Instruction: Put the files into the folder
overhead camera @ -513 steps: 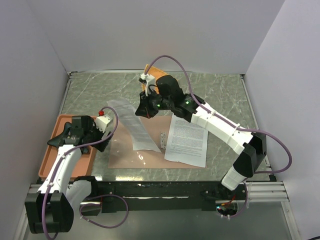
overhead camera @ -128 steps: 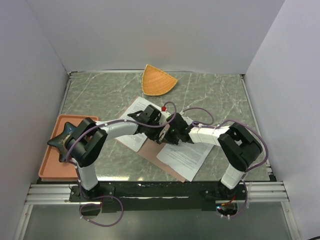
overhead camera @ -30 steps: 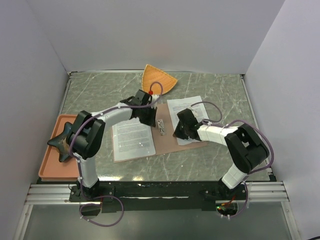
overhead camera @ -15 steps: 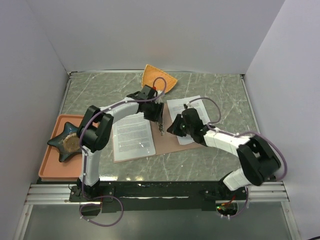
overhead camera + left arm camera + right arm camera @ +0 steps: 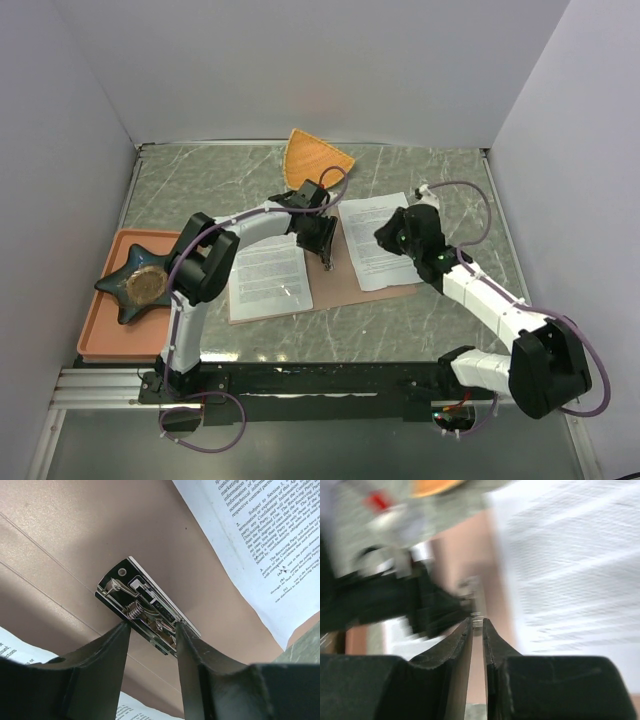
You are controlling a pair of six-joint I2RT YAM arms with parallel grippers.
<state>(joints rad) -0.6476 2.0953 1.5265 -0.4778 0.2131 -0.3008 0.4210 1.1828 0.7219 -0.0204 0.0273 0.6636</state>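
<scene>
The folder [image 5: 324, 290] lies open and flat near the middle of the desk [image 5: 200, 190], its reddish-brown inside facing up. The files rest on it as two printed sheets. The left sheet [image 5: 268, 275] covers the left half, and the right sheet [image 5: 368, 265] covers the right half, tilted a little, with its far edge reaching past the folder. Between them, on the bare spine strip, sits the metal clip [image 5: 145, 607].

The left hand [image 5: 152, 625] is low over this clip. Its fingers [image 5: 112, 650] are parted and flank the clip's near end closely on both sides.

The right hand [image 5: 384, 238] hangs above the right sheet and points toward the clip. In its blurred wrist view, only a thin slit separates its fingers [image 5: 462, 640], and nothing sits between them.

At the desk's far edge lies an orange fan-shaped dish [image 5: 315, 158]. By the left edge, a salmon tray [image 5: 105, 335] holds a dark star-shaped dish [image 5: 138, 285].
</scene>
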